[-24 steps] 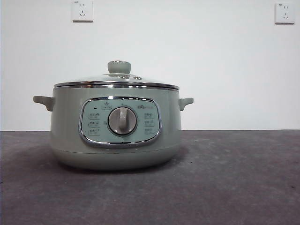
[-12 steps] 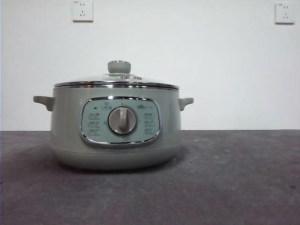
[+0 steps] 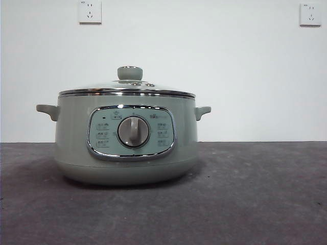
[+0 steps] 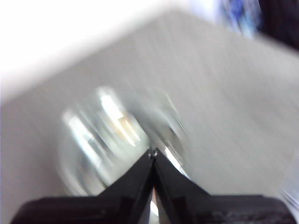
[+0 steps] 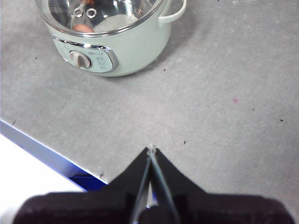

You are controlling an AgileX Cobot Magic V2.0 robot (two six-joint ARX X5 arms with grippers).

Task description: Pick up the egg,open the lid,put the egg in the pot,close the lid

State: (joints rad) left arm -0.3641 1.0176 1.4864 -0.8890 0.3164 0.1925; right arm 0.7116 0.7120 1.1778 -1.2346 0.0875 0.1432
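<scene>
1. Egg (image 5: 84, 28), front view: it was hidden. The pot (image 3: 125, 140) stood left of centre on the grey table (image 3: 255, 194), control panel and dial facing the camera. The lid (image 3: 126, 89) sat flat on the pot's rim, knob on top. Two wall sockets (image 3: 90, 11) showed at the upper corners. Neither arm appeared.
2. Left wrist view: the frame was blurred. The left gripper (image 4: 153, 153) had its jaws pressed together at the tips, with nothing between them. A pale glassy round shape, the lid (image 4: 117, 135), lay behind the tips.
3. Right wrist view: the right gripper (image 5: 151, 149) had its jaws together, empty, over bare table (image 5: 224, 121). The pot (image 5: 117, 46) was at upper left, well apart from the gripper. The egg appeared as an orange patch under the closed lid (image 5: 100, 14).
</scene>
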